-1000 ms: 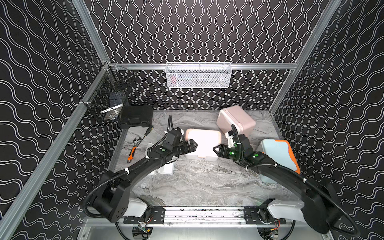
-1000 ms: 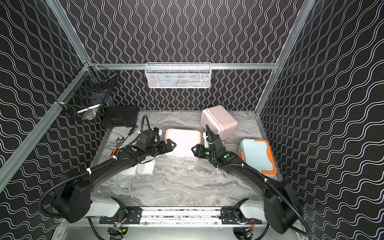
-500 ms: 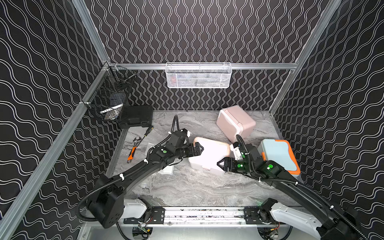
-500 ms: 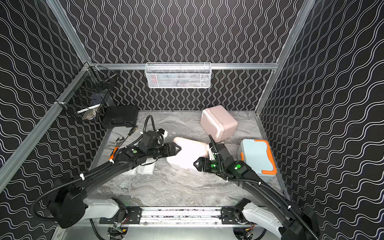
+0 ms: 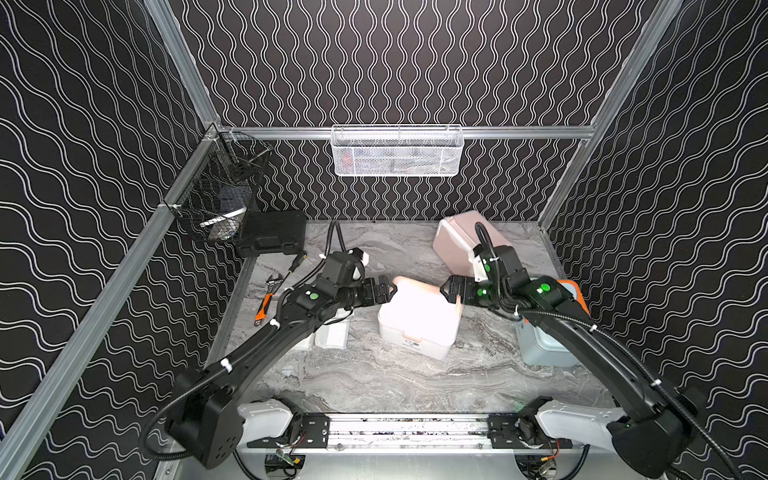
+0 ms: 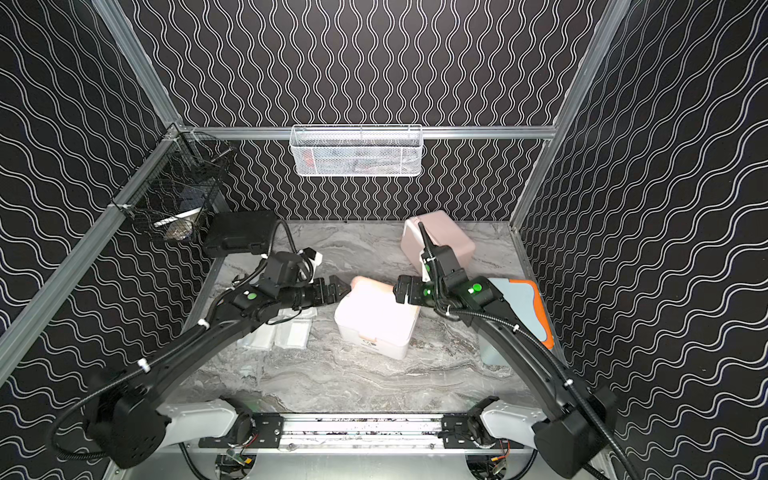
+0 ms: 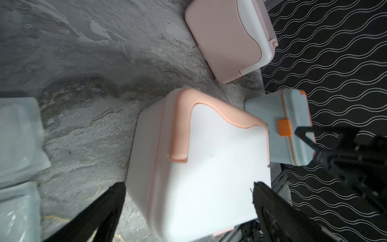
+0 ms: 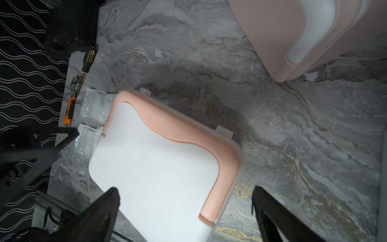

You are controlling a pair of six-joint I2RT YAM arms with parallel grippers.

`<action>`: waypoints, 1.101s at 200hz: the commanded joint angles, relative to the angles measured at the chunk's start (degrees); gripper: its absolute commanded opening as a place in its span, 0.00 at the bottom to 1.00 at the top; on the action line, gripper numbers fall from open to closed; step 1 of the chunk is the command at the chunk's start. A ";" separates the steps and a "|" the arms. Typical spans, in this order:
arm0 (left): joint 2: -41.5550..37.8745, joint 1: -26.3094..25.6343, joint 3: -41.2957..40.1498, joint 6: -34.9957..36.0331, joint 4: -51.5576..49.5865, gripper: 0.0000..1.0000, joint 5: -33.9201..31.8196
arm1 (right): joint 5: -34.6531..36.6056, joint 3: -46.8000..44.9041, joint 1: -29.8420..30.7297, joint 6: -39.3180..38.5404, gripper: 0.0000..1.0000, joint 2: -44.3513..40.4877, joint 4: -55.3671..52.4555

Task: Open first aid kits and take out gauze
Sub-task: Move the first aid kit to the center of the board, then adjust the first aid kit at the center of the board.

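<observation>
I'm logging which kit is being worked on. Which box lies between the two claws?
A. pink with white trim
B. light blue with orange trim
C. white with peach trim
C: the white rounded plastic box with peach trim lies between the left claw and the right claw; the pink plastic box with white trim and the light blue plastic box with orange trim lie outside that gap.

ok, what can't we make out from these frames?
- White kit contents: the lid is down in every view, so anything inside is hidden.
- Blue kit: the right arm covers much of it in both top views.
- Gauze packets: the left arm overlaps them in both top views. They are blurred and edge-cropped in the left wrist view, so no count.
- Wall basket contents: too small behind the mesh in both top views.
</observation>
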 commanded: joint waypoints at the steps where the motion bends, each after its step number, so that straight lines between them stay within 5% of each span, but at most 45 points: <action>1: -4.62 -2.53 -2.75 -0.20 -5.35 0.99 -1.64 | -7.72 2.83 -2.21 -3.91 1.00 4.67 2.86; 57: -4.96 -9.19 -10.36 -8.02 6.18 0.99 1.29 | -17.85 6.14 -2.82 -5.09 0.96 15.64 2.66; 129: 1.99 -9.34 -9.25 -8.14 13.02 0.99 3.42 | -24.25 -7.23 1.76 -1.63 0.94 4.70 1.11; 146: 1.47 -9.29 -9.25 -8.03 11.83 0.99 3.08 | -21.67 -7.62 2.89 -0.64 0.95 3.04 -0.32; 179: -2.70 -9.22 -6.29 -4.25 -1.12 0.99 -4.09 | -5.14 0.25 0.30 -1.04 1.00 0.14 -5.48; 220: 0.39 -9.28 11.45 3.83 -15.73 0.99 -11.59 | 1.09 11.52 -9.72 -2.95 1.00 6.62 -1.23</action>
